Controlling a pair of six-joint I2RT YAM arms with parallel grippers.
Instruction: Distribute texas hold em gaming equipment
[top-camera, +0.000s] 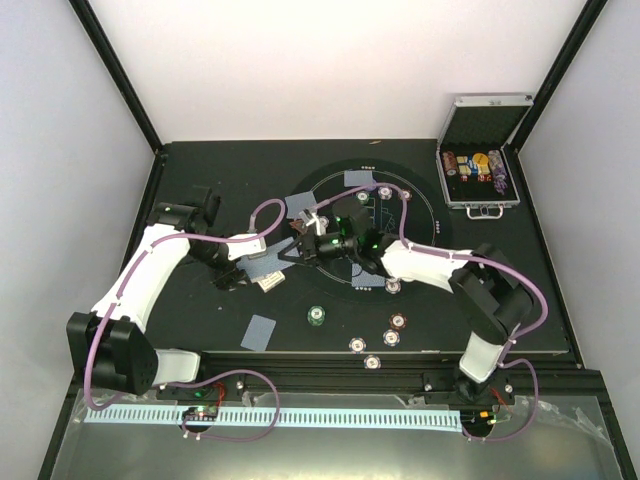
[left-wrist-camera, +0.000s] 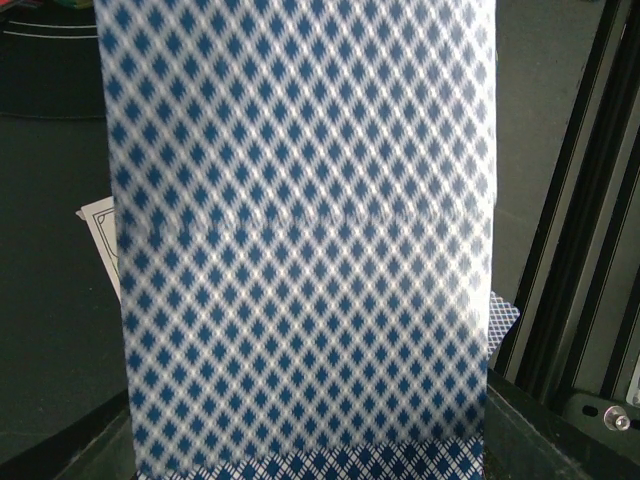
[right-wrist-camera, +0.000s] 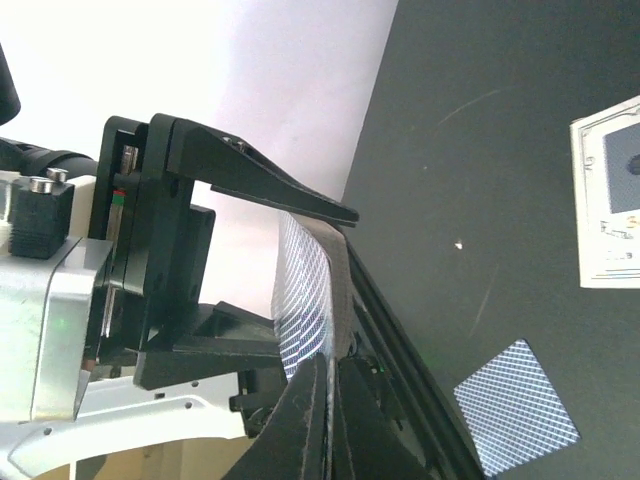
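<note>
Left gripper clamped on card deck, above table left of centre, presenting it for dealing. Right gripper pinched tight on top card, probably to peel it off.

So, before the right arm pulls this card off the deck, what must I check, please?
1. Right gripper shut on the card: ok.
2. Left gripper shut on the deck: ok.
3. Only one card pinched: cannot tell.
4. Green chip apart from both grippers: ok.
5. Loose card on the table apart from both grippers: ok.
</note>
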